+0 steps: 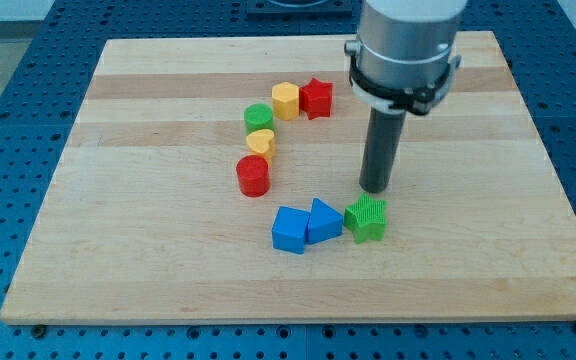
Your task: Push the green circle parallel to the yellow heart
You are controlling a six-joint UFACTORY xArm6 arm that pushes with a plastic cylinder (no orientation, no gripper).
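Left of the frame's centre stood a red cylinder (253, 175), above it the yellow heart (260, 141), then the green circle (259, 116) touching the heart's upper edge. It looked light, stiff and smooth, so it should slide easily if pushed on its side wall. Right of centre my tip (374, 187) stood well apart, just above a green star (366, 218). No pincer existed, so nothing was grasped.
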